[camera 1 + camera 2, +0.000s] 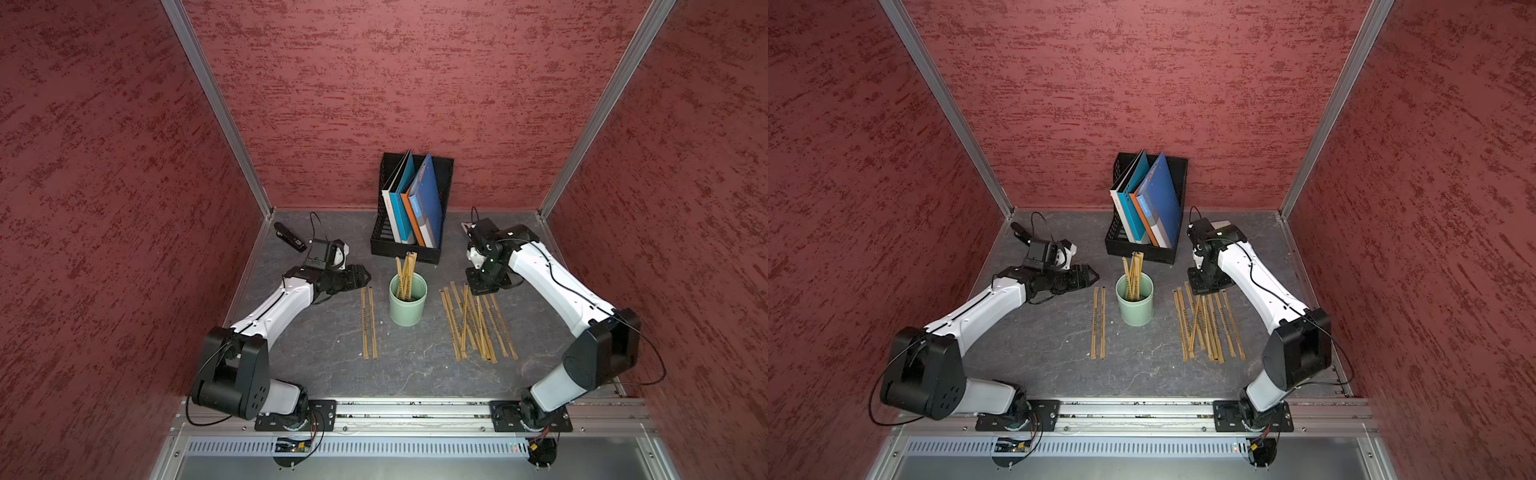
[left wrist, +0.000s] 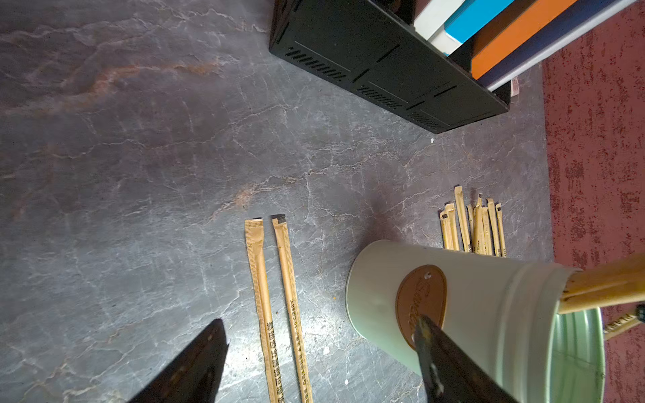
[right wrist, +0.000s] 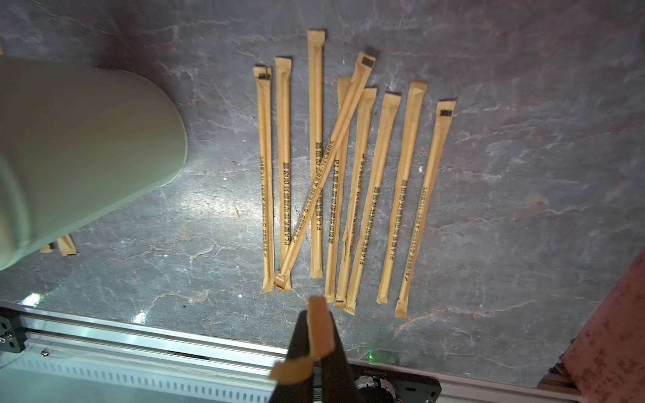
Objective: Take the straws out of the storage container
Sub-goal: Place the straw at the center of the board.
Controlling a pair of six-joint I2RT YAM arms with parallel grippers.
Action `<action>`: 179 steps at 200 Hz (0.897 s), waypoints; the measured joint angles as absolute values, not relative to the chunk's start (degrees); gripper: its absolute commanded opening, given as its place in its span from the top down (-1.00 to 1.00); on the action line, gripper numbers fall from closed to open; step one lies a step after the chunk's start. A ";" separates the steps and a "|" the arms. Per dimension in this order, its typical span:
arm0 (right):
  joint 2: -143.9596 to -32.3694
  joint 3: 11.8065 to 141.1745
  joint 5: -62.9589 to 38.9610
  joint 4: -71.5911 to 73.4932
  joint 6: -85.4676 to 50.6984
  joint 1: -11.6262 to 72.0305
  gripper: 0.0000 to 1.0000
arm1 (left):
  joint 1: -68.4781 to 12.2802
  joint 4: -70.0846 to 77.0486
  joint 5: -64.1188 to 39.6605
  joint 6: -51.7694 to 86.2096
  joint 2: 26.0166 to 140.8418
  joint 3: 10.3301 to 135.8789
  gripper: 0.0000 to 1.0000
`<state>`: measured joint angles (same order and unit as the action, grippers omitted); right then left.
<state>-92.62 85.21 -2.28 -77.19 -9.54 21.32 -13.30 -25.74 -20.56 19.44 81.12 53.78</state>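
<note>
Right wrist: right pincer (image 3: 316,335), clamped on a straw (image 3: 318,310), hangs near the laid-out straws (image 3: 375,181).

Tan straws (image 1: 405,276) inside upright mint cup (image 1: 407,313)

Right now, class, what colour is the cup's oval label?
Brown label, clearest in left wrist view.

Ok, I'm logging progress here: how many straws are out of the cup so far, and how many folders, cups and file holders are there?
loose straws lying flat: 11
held straw in the right gripper: 1
folders: 4
mint-green cup: 1
black mesh file holder: 1
total: 18
</note>
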 measured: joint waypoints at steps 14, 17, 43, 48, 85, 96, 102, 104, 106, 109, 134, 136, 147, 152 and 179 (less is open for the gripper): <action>-94.43 83.31 -2.98 -75.31 -9.15 20.10 1.00 | -13.30 -25.78 -20.56 19.44 81.60 53.78 -0.69; -94.98 82.96 -3.07 -74.83 -9.08 19.86 1.00 | -13.30 -25.80 -20.56 19.42 81.73 53.78 -0.69; -99.57 82.30 -3.88 -71.88 -8.01 18.55 1.00 | -13.30 -26.02 -20.49 19.14 82.19 53.78 -0.69; -100.38 82.32 -4.01 -71.33 -7.84 18.37 1.00 | -13.30 -26.09 -20.49 19.05 82.24 53.78 -0.69; -104.22 82.74 -4.69 -69.76 -6.59 17.82 1.00 | -13.30 -26.13 -20.47 18.70 82.83 53.78 -0.69; -104.99 82.81 -4.73 -69.45 -6.48 17.72 0.96 | -13.30 -26.13 -20.45 18.61 83.18 53.78 -0.69; -105.43 82.81 -4.73 -69.32 -6.39 17.65 0.94 | -13.30 -26.13 -20.45 18.59 83.33 53.78 -0.69; -105.56 82.81 -4.73 -69.25 -6.39 17.65 0.94 | -13.30 -26.13 -20.45 18.59 83.37 53.78 -0.69; -105.69 82.81 -4.73 -69.21 -6.37 17.63 0.93 | -13.30 -26.15 -20.43 18.59 83.37 53.78 -0.69; -105.84 82.81 -4.73 -69.14 -6.37 17.58 0.91 | -13.30 -26.17 -20.40 18.59 83.40 53.78 -0.69; -106.39 82.81 -4.71 -68.55 -6.39 17.28 0.81 | -13.30 -26.22 -20.32 18.57 83.42 53.78 -0.69; -106.39 82.81 -4.71 -68.53 -6.37 17.28 0.81 | -13.30 -26.22 -20.32 18.57 83.42 53.80 -0.68; -106.37 82.81 -4.69 -68.40 -6.42 17.15 0.77 | -13.30 -26.20 -20.32 18.55 83.42 53.80 -0.69; -106.37 82.81 -4.67 -68.38 -6.44 17.10 0.75 | -13.30 -26.22 -20.29 18.55 83.42 53.80 -0.69; -106.34 82.83 -4.51 -68.34 -6.42 17.02 0.68 | -13.30 -26.26 -20.29 18.55 83.42 53.80 -0.69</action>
